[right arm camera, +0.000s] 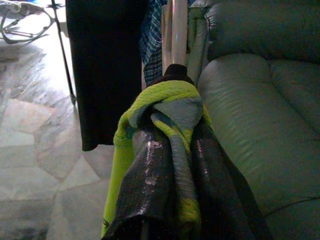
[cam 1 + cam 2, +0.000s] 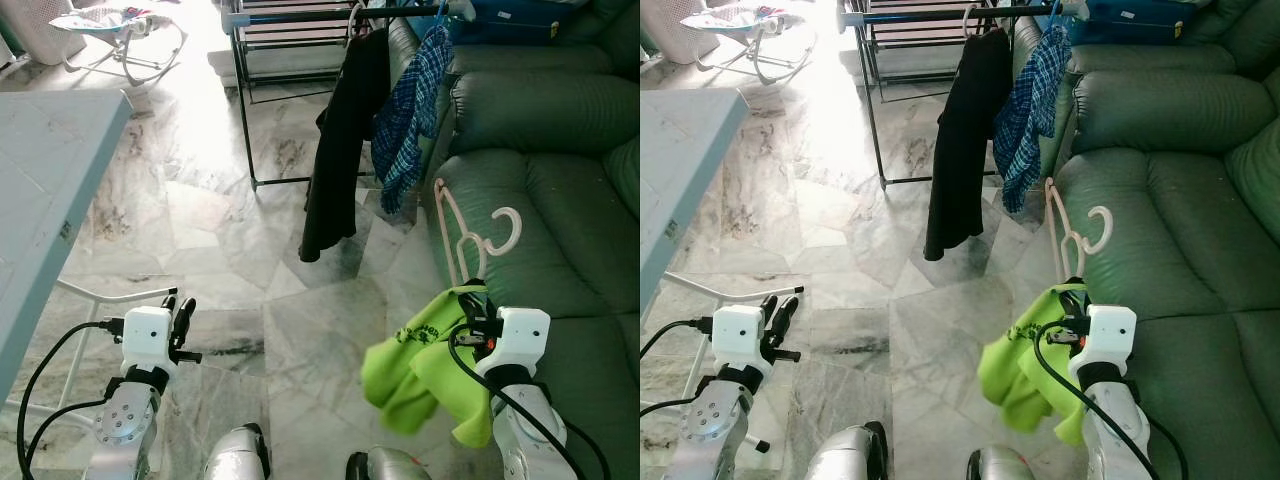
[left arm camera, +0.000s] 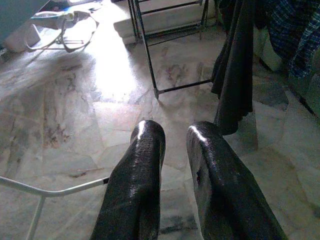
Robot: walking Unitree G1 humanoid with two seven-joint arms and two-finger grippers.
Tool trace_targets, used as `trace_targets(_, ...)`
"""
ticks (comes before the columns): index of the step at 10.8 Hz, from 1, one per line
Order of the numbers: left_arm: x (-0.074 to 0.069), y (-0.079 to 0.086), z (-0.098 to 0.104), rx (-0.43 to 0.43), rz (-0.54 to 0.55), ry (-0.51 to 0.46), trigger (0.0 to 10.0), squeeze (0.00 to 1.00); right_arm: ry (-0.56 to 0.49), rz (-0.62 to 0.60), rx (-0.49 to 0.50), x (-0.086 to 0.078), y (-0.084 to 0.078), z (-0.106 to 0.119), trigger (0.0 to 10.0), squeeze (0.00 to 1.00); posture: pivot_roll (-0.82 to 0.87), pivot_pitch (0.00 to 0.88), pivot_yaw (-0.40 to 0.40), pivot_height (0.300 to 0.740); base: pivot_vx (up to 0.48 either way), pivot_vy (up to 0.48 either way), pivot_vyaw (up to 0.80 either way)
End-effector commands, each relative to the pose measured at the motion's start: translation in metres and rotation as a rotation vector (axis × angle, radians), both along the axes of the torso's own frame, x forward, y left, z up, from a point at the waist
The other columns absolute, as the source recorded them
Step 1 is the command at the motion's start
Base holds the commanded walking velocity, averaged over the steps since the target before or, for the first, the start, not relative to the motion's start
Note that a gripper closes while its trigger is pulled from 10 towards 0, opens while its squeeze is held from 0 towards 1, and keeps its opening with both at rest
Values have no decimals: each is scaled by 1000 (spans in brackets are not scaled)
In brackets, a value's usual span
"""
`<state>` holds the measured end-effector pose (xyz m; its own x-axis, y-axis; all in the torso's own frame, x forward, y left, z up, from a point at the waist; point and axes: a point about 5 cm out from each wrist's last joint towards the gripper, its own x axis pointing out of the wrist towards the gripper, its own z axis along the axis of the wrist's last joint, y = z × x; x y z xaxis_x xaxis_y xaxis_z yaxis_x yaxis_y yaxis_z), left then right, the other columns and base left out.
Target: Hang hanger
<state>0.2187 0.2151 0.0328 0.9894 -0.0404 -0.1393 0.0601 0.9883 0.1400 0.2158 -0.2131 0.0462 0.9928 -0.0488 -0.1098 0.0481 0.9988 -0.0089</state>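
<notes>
A cream plastic hanger (image 2: 462, 232) carries a lime-green shirt (image 2: 420, 365) and is held up by my right gripper (image 2: 474, 308), which is shut on the hanger and the cloth bunched over it. The right wrist view shows the green shirt (image 1: 165, 107) wrapped around the fingers and the hanger (image 1: 176, 30) rising past them. Ahead stands a dark clothes rack (image 2: 300, 20) with a black garment (image 2: 340, 140) and a blue plaid shirt (image 2: 410, 110) hanging on its top bar. My left gripper (image 2: 180, 310) hangs low over the floor, its fingers (image 3: 145, 165) slightly apart and empty.
A dark green leather sofa (image 2: 560, 200) fills the right side, close to the rack. A pale blue table (image 2: 40, 180) edges in on the left, with white legs below. A baby bouncer (image 2: 120, 30) sits far back left. Marble floor (image 2: 220, 230) lies between me and the rack.
</notes>
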Motion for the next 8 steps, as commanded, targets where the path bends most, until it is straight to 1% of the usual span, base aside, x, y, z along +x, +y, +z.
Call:
trace_targets(1,-1,3,-1,12,4,9,10000,0,-11,-18,-6,-1,-5,3,10000,0,-54,126,4,740,0,0,0)
trace_targets(2,1,1,-1,12,-3,11,10000,0,-13,-29,-9,-3,-7,3,10000,0,-54,126,4,740,0,0,0)
trace_targets(4,9,-4,-1,10,-46,18,10000,0,-17,-69,-17,-10,-13,4,10000,0,-115,137,34,740,0,0,0)
trace_targets(6,18,-10,-1,9,-86,21,10000,0,-16,-120,-31,-24,-20,6,10000,0,-158,143,43,740,0,0,0)
trace_targets(7,21,-13,-1,6,-96,21,10000,0,-12,-129,-37,-28,-22,6,10000,0,-170,144,45,740,0,0,0)
trace_targets(8,22,-15,-2,4,-99,20,10000,0,-12,-129,-40,-26,-23,6,10000,0,-169,141,38,740,0,0,0)
